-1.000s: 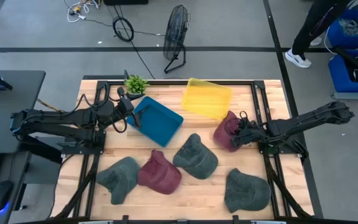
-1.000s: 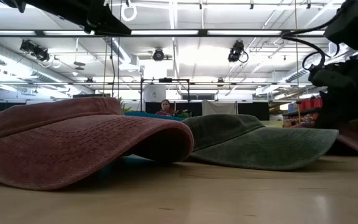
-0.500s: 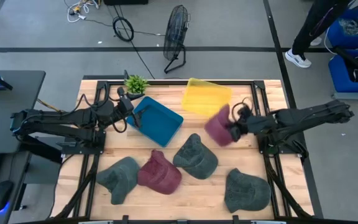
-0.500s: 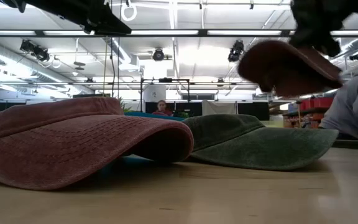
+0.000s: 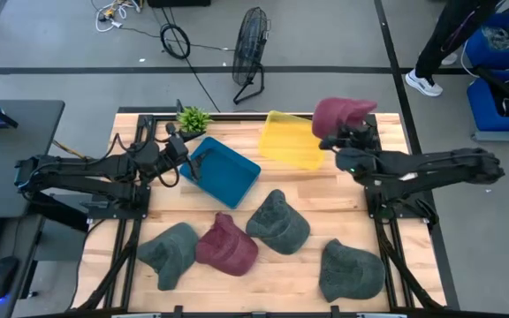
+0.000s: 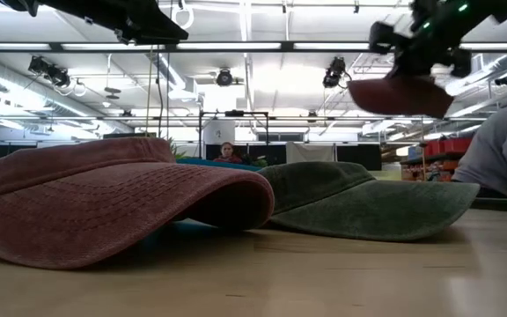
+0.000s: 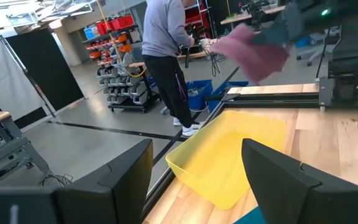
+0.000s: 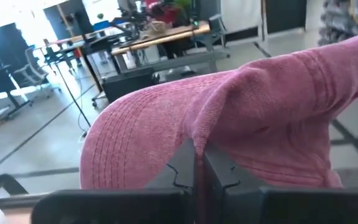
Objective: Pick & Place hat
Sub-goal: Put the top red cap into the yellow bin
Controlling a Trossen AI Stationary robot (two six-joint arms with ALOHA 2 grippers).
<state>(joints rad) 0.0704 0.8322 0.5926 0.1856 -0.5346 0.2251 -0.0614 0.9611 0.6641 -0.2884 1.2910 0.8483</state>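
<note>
My right gripper (image 5: 343, 134) is shut on a maroon hat (image 5: 343, 113), which it carries in the air by the far right corner of the yellow bin (image 5: 292, 141). The same hat (image 6: 401, 93) shows high in the low view, and the hat (image 8: 241, 124) fills the right wrist view. My left gripper (image 5: 184, 152) waits open at the left edge of the blue bin (image 5: 225, 172); its fingers (image 7: 123, 180) stand wide apart. A second maroon hat (image 5: 228, 246) and three dark green hats (image 5: 279, 221) lie crown up on the table's near half. My right gripper pinches a raised fold of the maroon hat's cloth (image 8: 194, 144) between its two shut fingers (image 8: 219, 177). The hat is lifted clear of the table and the bin and spreads out beyond the fingers.
A small potted plant (image 5: 193, 117) stands at the far left corner. Green hats lie at the near left (image 5: 168, 252) and near right (image 5: 352, 269). Bare wood shows right of the table's centre (image 5: 343, 208). A person (image 5: 444, 40) stands beyond the far right corner.
My right gripper has closed on the maroon hat and lifted it off the table right of centre. It carried the hat up and toward the far edge, to the yellow bin's right end. The hat came clear of the wood and turned about.
</note>
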